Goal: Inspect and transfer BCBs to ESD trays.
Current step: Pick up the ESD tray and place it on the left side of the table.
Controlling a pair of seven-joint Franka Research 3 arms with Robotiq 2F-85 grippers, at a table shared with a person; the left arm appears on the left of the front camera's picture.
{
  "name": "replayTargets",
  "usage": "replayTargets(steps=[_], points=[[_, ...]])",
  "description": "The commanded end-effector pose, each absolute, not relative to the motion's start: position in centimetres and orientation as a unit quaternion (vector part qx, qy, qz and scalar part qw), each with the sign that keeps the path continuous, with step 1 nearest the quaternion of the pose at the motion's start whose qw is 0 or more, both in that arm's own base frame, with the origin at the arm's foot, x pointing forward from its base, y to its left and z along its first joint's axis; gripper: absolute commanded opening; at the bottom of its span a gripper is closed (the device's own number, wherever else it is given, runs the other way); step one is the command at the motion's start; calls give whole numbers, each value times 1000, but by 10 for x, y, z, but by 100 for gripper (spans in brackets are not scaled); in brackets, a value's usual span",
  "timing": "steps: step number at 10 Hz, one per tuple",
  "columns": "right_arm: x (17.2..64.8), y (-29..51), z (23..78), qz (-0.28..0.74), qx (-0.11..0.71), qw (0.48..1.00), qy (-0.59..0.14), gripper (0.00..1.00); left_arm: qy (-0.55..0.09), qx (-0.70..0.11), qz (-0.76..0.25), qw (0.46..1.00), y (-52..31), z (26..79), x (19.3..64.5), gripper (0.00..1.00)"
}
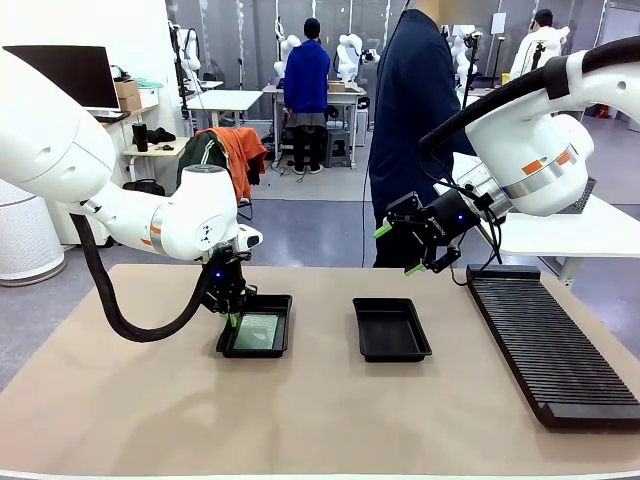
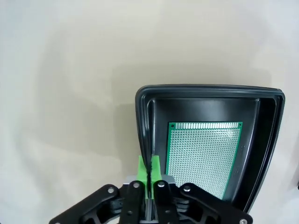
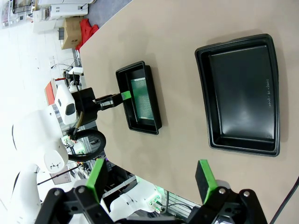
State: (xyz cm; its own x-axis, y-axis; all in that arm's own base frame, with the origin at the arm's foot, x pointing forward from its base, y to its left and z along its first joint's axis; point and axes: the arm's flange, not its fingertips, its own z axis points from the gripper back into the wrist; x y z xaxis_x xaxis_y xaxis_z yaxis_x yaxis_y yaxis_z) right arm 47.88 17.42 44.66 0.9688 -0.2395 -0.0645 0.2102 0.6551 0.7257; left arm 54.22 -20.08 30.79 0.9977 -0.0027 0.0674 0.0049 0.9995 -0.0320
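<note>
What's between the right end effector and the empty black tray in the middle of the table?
Nothing visible. The right end effector hangs open in the air over the empty tray's far end. In the right wrist view the tray lies in plain sight beyond its fingers, with bare table around it.

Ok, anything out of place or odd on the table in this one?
Nothing spilled or damaged. One BCB lies flat in the left tray; the right tray is bare. The only oddity: the left gripper is shut right at that tray's rim, not on the board.
</note>
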Motion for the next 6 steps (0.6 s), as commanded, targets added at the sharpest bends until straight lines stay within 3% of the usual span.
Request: replayTargets(steps=[1, 6], points=[[479, 174, 449, -133, 387, 912, -21, 100, -38, -24, 8, 999, -198, 303, 541, 0], [479, 174, 449, -133, 387, 912, -21, 100, -34, -16, -1, 999, -201, 308, 542, 0]])
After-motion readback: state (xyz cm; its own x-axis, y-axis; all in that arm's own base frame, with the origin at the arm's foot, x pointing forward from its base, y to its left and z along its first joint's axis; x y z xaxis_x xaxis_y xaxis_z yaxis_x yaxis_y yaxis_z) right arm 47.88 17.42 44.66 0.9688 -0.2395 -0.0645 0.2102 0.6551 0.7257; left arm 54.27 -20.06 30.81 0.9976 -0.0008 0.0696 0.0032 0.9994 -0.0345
